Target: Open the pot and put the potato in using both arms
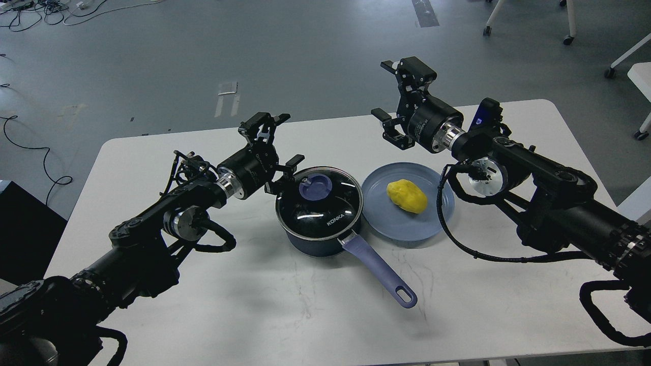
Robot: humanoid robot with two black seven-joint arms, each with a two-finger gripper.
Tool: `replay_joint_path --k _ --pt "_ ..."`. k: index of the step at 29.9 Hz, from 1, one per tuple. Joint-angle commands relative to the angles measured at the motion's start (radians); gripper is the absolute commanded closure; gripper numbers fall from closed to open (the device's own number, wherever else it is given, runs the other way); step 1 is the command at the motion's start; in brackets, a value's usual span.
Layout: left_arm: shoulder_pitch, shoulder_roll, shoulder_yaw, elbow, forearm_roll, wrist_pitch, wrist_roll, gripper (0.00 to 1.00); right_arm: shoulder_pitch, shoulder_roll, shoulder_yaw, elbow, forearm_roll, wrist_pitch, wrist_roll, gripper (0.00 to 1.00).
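Now | pot [318, 223] lidded, mid-table | left gripper [277, 147] spread wide, empty, just left of pot | potato [407, 196] on plate [407, 231] right of pot | right gripper [394, 96] spread wide, empty, beyond plate

The pot [318, 231] is dark navy with a purple-blue handle. Its see-through lid [319, 197] has a purple knob and white letters. The potato [407, 196] is bright yellow. The plate [407, 226] is light blue. The surface [254, 305] is white.

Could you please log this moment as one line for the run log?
pot: lid on | potato: on plate | left claw: open, beside lid | right claw: open, raised
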Motion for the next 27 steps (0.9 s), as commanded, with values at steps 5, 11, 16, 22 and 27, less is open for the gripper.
replay_joint_path --k 5,11,16,22,27 --pt "0.004 0.001 -0.003 -0.001 -0.005 -0.002 0.0 0.02 -0.005 0.008 0.004 0.001 0.002 -0.001 -0.011 0.0" --pt "0.002 0.011 -0.041 -0.001 -0.006 -0.011 -0.001 0.02 -0.003 0.014 0.004 0.001 0.002 0.002 -0.009 0.0" --pt "-0.012 0.018 -0.047 -0.007 -0.006 -0.013 0.0 0.02 -0.005 0.01 0.004 0.001 0.002 0.004 -0.009 0.0" --pt "-0.016 0.044 -0.052 -0.018 -0.006 -0.02 0.0 0.02 -0.002 0.014 -0.001 0.001 0.002 0.005 -0.009 0.0" --pt "-0.022 0.06 -0.079 -0.018 -0.006 -0.039 0.0 0.02 0.003 0.014 -0.002 0.001 0.002 0.005 -0.009 0.0"
